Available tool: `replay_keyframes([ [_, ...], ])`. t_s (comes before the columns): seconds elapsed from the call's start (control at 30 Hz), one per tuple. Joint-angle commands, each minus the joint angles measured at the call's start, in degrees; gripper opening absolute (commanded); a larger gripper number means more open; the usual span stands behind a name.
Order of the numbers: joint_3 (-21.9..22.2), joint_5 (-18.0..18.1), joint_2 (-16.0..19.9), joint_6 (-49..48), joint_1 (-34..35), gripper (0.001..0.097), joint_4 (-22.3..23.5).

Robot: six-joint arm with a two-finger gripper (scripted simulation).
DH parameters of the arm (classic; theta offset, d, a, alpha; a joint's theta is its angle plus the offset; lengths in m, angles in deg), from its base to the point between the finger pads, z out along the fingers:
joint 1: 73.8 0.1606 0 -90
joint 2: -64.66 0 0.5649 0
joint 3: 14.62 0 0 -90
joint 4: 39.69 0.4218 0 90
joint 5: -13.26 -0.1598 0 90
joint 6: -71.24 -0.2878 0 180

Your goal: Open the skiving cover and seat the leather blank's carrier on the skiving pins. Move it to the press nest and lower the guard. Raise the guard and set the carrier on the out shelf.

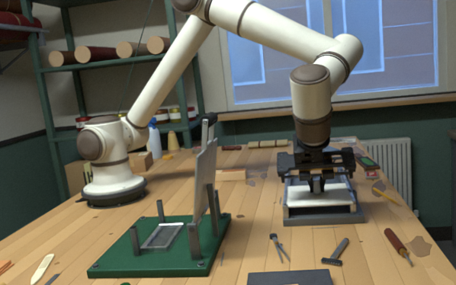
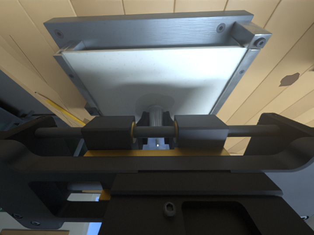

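Observation:
A white flat guard panel [image 1: 319, 195] lies level over the grey press nest [image 1: 323, 211] on the right of the bench, with a small ribbed metal knob [image 2: 155, 117] near the middle of its top. My gripper [image 2: 154, 131] stands straight above the middle of the panel, closed on the knob, which sits between the two dark finger blocks in the wrist camera. The carrier is hidden under the panel. On the left, the green skiving base [image 1: 164, 244] has its grey cover [image 1: 204, 179] standing upright and open, with an empty grey tray [image 1: 162, 236] between its posts.
A dark out shelf plate [image 1: 289, 277] lies at the near bench edge. Dividers [image 1: 278, 245], a small hammer [image 1: 335, 252] and an awl [image 1: 397, 240] lie in front of the press nest. The arm's base [image 1: 112, 167] stands far left, before shelving.

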Motion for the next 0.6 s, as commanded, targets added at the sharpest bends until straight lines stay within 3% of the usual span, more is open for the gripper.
replay_keyframes([
  [0.0, -0.05, 0.00, -0.07, 0.01, 0.01, 0.0238, -0.01],
  [0.13, -0.05, 0.00, -0.07, 0.01, 0.01, 0.0317, -0.01],
  [0.57, -0.05, 0.00, -0.07, 0.01, 0.01, 0.0317, -0.01],
])
